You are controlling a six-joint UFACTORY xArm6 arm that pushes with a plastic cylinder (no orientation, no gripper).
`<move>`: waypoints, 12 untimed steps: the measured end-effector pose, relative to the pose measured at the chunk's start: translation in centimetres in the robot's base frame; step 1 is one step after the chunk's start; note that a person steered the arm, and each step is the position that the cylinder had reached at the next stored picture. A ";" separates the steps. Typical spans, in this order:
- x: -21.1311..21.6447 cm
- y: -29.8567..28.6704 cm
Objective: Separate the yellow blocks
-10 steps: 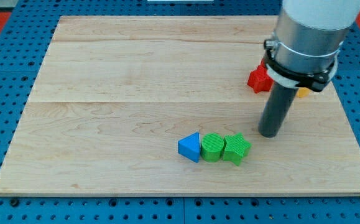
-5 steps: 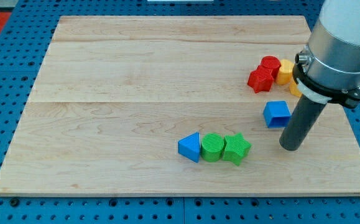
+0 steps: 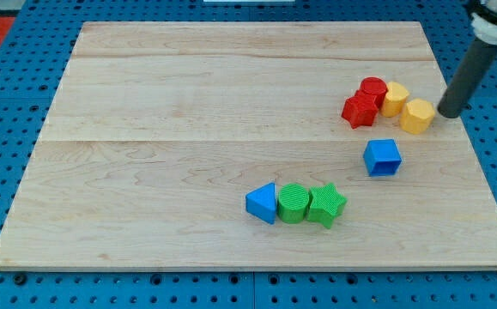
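Two yellow blocks sit side by side at the board's right: a smaller yellow block [image 3: 394, 99] and a yellow hexagon-like block [image 3: 417, 116] just right and below it, touching or nearly so. My tip [image 3: 449, 113] stands just right of the yellow hexagon block, a small gap between them. A red cylinder [image 3: 372, 89] touches the smaller yellow block on its left, with a red star [image 3: 359, 111] below that.
A blue cube [image 3: 382, 157] lies below the red and yellow cluster. A row of a blue triangle [image 3: 263, 202], green cylinder [image 3: 294, 203] and green star [image 3: 326, 205] sits at lower centre. The board's right edge [image 3: 475, 154] is close to my tip.
My tip has moved from lower centre-right, near the green star, rightwards and up the view to the right side of the yellow blocks. The blocks have not moved.
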State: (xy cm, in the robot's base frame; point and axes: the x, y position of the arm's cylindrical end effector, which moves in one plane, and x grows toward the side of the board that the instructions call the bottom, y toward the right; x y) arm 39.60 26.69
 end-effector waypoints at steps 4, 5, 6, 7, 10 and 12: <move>-0.6 -2.1; -0.6 -3.1; -0.6 -3.8; -0.6 -4.7; -0.6 -7.6; -0.6 -9.6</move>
State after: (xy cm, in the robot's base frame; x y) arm 39.02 17.08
